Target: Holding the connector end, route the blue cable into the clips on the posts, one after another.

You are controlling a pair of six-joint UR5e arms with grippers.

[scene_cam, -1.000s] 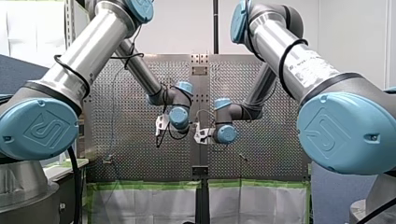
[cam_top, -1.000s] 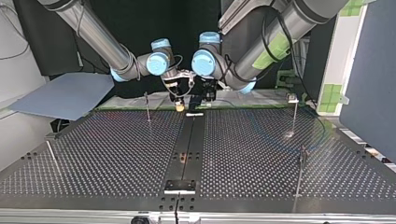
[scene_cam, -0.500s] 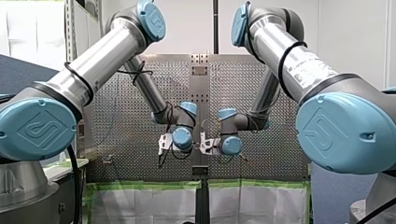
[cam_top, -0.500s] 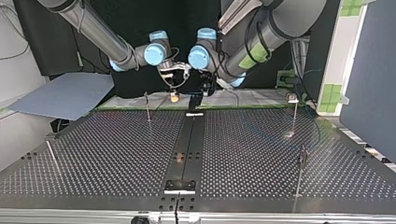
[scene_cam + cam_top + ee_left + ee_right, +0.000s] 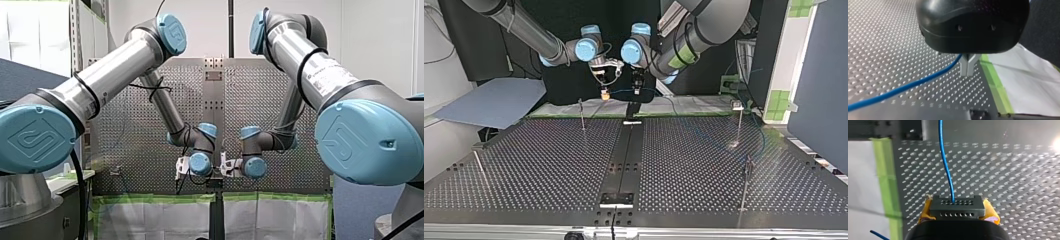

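Observation:
In the right wrist view my right gripper (image 5: 958, 207) has its yellow pads (image 5: 991, 213) shut on a dark grey connector (image 5: 957, 209), and the blue cable (image 5: 945, 165) runs straight out ahead of it. My left gripper (image 5: 967, 73) has its metal fingers shut together, with the blue cable (image 5: 923, 80) passing through the notch at their base and trailing off beside it. In the top view both grippers hang close together above the table's far edge, my right gripper (image 5: 605, 93) at left and my left gripper (image 5: 636, 89) at right, a short blue span (image 5: 621, 91) between them.
Thin posts stand on the perforated table (image 5: 549, 165): one at far left of centre (image 5: 582, 114), one far right (image 5: 740, 120), one near right (image 5: 746, 182), one leaning at near left (image 5: 478, 162). Slack cable (image 5: 716, 144) lies at the right. A blue-grey sheet (image 5: 494, 102) lies at left.
Both arms have drawn back together toward the table's far edge in the top view and climbed higher there; in the front view both wrists dropped lower. Both grips stayed the same.

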